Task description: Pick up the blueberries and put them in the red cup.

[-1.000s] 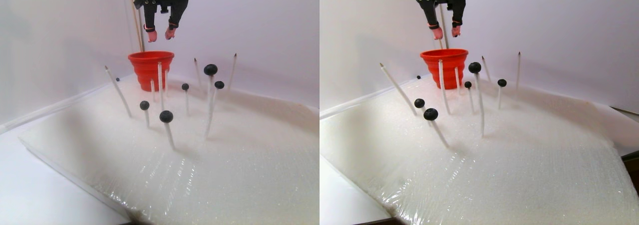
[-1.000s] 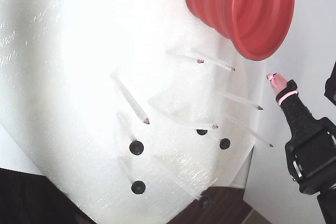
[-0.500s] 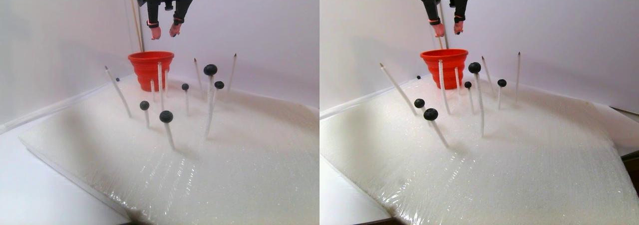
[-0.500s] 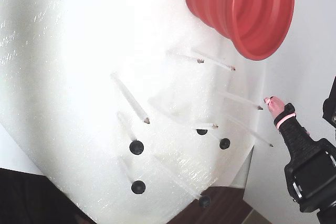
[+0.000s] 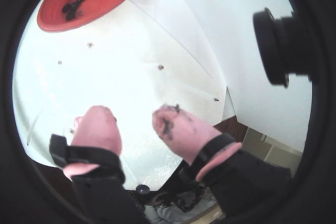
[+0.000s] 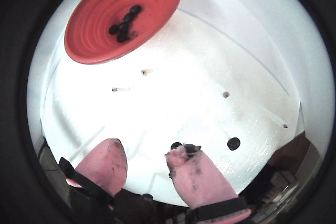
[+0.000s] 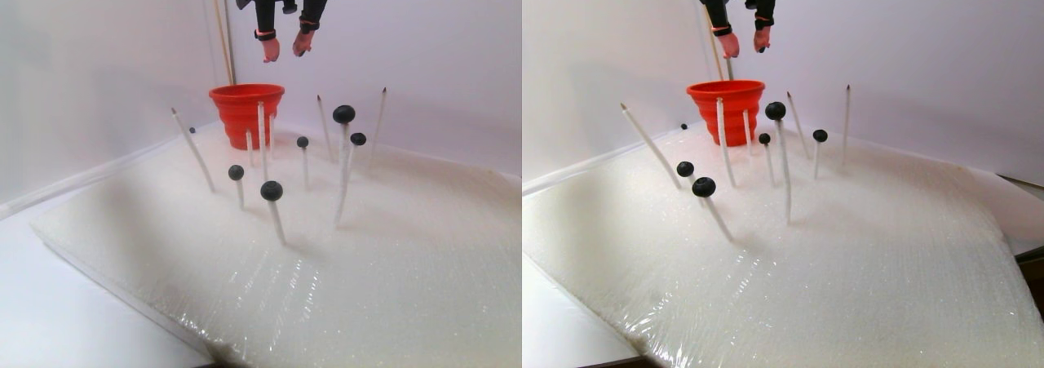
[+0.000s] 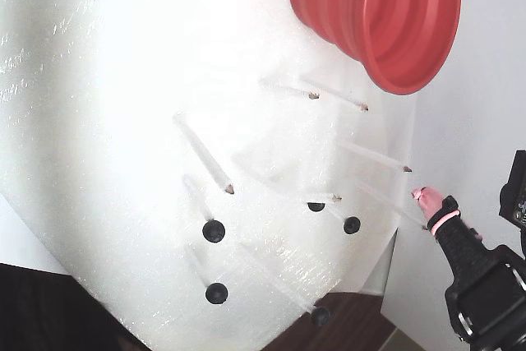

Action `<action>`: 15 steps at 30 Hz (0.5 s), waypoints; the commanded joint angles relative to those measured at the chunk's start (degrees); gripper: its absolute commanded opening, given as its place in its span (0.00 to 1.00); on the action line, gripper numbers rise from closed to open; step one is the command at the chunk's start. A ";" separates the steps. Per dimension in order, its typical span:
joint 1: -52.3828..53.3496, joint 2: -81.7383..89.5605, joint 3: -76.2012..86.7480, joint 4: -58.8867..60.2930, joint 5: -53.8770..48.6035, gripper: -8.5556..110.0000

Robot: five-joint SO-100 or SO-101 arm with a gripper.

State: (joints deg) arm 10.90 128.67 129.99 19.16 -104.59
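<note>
Above the foam board's far corner, our gripper [image 7: 285, 50] hangs open and apparently empty beside the red cup [image 7: 245, 111], blueberries [image 6: 124, 25] already inside.

Gripper [image 7: 285, 55] drifting rightward in stereo pair view, leaving spot above red cup [image 7: 245, 113]; in fixed view sliding down frame, away from cup, jaws staying parted, empty.

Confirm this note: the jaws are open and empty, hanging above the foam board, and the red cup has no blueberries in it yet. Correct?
One detail is wrong. The red cup already holds several blueberries, lying dark on its bottom in both wrist views. The rest stands: the gripper is open and empty, with its jaws apart above the foam board.
</note>
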 commanded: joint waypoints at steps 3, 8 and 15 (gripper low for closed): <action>1.67 7.03 0.00 1.32 -0.70 0.20; 2.37 8.35 1.23 3.16 -1.05 0.20; 2.90 10.11 3.43 4.48 -1.05 0.20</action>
State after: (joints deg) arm 12.57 133.15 134.21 23.38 -105.21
